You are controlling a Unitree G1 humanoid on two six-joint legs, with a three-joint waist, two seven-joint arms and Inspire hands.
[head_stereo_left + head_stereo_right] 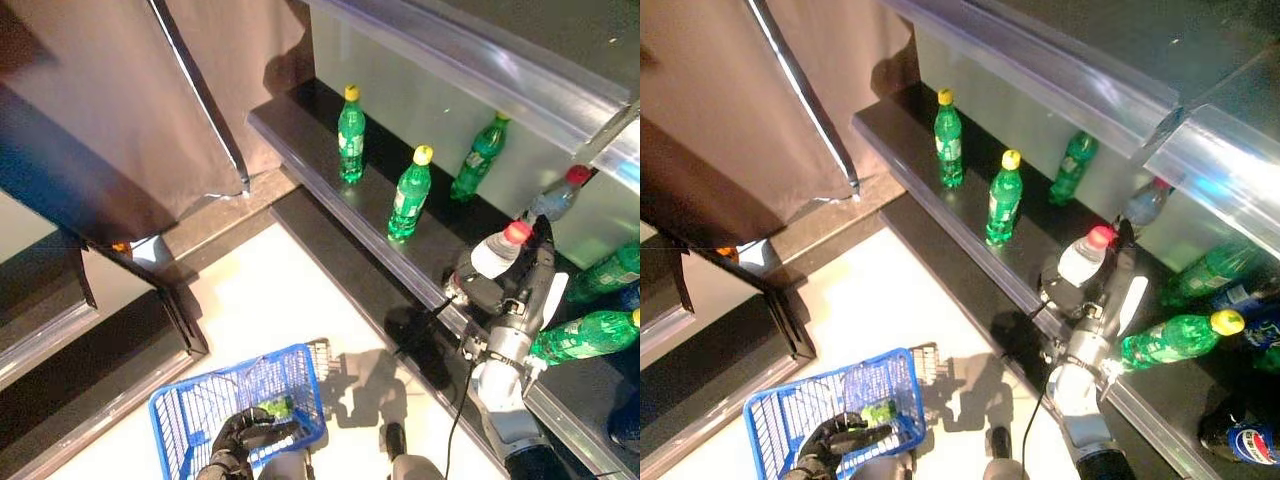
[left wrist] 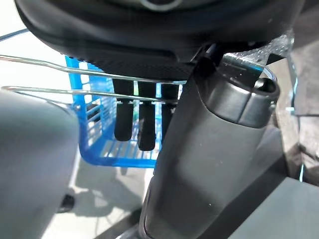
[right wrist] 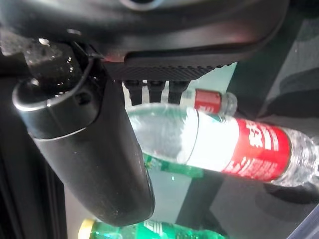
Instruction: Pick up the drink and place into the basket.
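Right hand [image 1: 505,290] has its fingers open round the red-capped water bottle [image 1: 497,254] at the shelf [image 1: 330,165]; left hand [image 1: 245,432] grips the blue basket's [image 1: 190,415] wire handle below. Lift clear of the green bottles [image 1: 410,192] first.

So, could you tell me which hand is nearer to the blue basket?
Left. The left hand is curled round the blue basket wire handle; the right hand is at the shelf, open round a red-capped water bottle.

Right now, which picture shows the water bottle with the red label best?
The right wrist view: the water bottle fills it, clear with a red label, the right hand open round it. Both eye views show only its red cap and upper part above that hand by the shelf. The left wrist view shows none of it.
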